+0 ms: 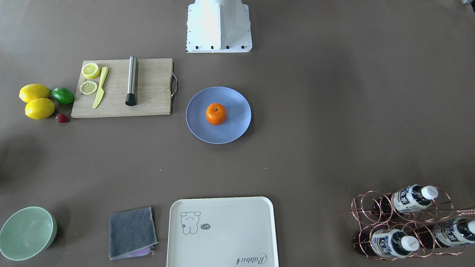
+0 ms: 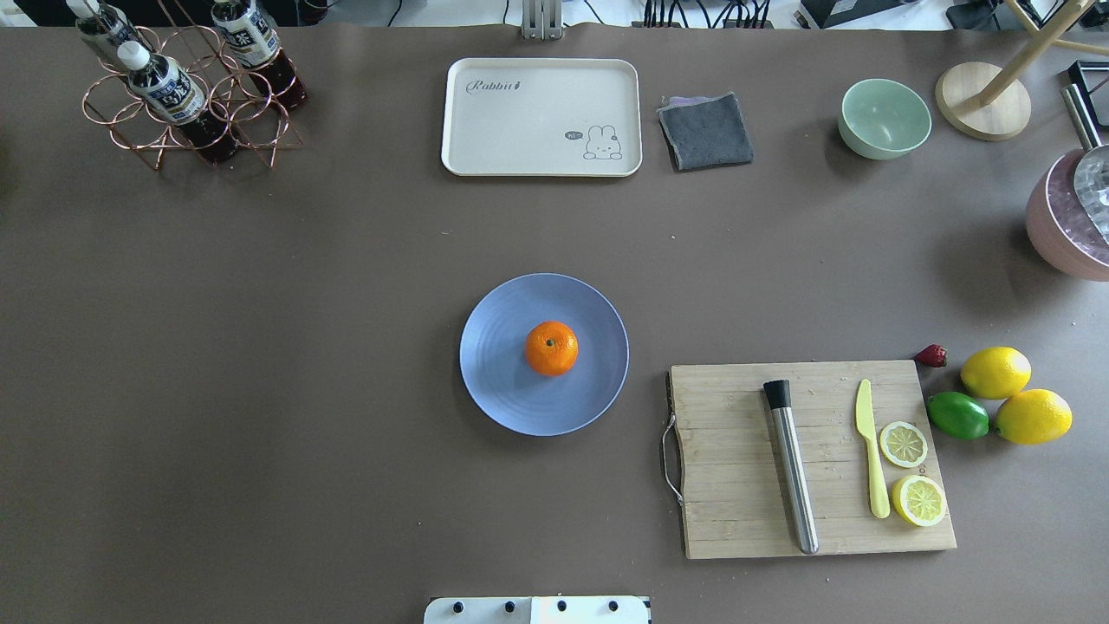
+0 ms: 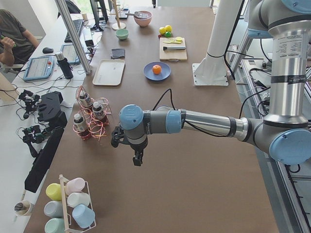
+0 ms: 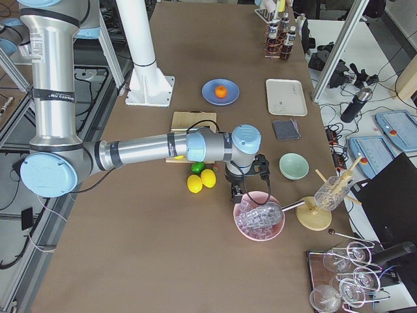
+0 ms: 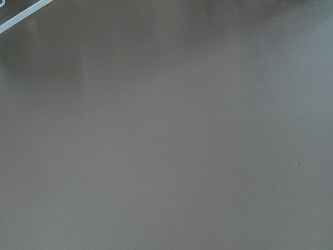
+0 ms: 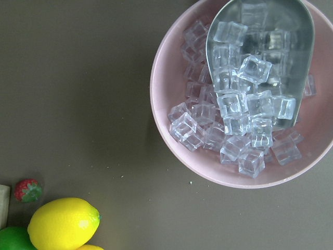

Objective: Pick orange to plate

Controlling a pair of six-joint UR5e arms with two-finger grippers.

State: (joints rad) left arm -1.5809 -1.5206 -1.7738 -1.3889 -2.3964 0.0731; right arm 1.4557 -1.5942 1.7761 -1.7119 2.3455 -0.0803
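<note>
The orange [image 2: 551, 347] rests upright in the middle of the periwinkle-blue plate [image 2: 502, 390], stem dimple up; the front-facing view shows the same orange [image 1: 216, 114] on the plate [image 1: 200, 126]. Neither arm shows in those two views. The left gripper [image 3: 138, 158] appears only in the exterior left view, hanging over bare table beside the bottle rack, far from the plate [image 3: 148, 74]. The right gripper [image 4: 240, 192] appears only in the exterior right view, above the pink bowl's near rim. I cannot tell whether either is open or shut.
A cutting board [image 2: 736, 459] with a steel muddler, yellow knife and lemon slices lies right of the plate. Two lemons [image 2: 995, 372], a lime and a strawberry sit beyond it. Cream tray [image 2: 485, 113], grey cloth, green bowl [image 2: 884, 118], bottle rack [image 2: 173, 95] and pink ice bowl [image 6: 171, 130] line the far side.
</note>
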